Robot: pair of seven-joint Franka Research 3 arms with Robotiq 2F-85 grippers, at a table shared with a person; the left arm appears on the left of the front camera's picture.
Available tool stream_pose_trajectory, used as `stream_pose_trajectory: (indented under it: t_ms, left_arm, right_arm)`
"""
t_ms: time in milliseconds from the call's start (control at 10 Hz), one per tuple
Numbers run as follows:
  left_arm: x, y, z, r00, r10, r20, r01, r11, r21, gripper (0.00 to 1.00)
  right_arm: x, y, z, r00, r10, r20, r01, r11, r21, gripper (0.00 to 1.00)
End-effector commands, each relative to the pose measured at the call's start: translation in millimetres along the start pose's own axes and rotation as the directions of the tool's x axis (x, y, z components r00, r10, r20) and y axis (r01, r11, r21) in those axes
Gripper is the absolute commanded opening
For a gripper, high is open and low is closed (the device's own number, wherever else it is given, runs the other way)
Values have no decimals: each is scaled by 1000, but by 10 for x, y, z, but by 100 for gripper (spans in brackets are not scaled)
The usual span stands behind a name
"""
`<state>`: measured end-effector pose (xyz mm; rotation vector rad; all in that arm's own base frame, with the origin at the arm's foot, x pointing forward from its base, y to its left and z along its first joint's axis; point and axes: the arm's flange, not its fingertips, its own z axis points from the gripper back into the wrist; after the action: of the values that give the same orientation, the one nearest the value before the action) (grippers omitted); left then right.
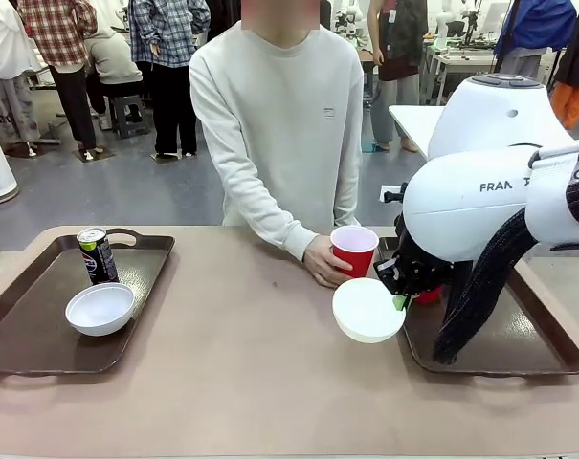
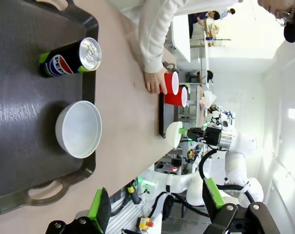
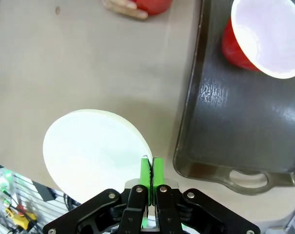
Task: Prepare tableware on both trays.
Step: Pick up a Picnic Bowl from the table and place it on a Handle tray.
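beside the right tray (image 1: 547, 359) your right gripper (image 3: 149, 168) is pinching a white bowl's (image 1: 367, 310) rim; next, swing it over and release.

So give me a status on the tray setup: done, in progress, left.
Done: the left tray holds a can and a bowl; a red cup stands on the right tray.

In progress: the right gripper pinches the second bowl by its rim beside the right tray. The person's hand holds another cup on the table.

Left: bowl onto the right tray, cup to the left tray.
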<state>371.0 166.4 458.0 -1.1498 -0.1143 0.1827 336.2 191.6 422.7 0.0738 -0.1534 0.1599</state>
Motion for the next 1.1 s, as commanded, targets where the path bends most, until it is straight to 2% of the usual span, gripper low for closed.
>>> stream_pose_trajectory:
  t_ms: [0,100,200,400,1000]
  left_arm:
    - [-6,-8,18,1000,-6,0,6,1000,-7,100]
    - [-6,-8,18,1000,-6,0,6,1000,-7,100]
    - [-6,-8,18,1000,-6,0,6,1000,-7,100]
    - [-6,-8,18,1000,-6,0,6,1000,-7,100]
    - [-6,-8,18,1000,-6,0,6,1000,-7,100]
  right_arm:
    - [-536,-100,5,994,50,-93,-64,986,-154,3]
    - [-1029,-261,149,993,118,-14,-119,984,-130,3]
    - [-1302,-339,261,994,102,50,-97,992,-81,3]
    - [-1238,-440,313,996,45,76,-40,997,-69,3]
    - [-1114,-505,277,1000,4,25,-2,999,-49,3]
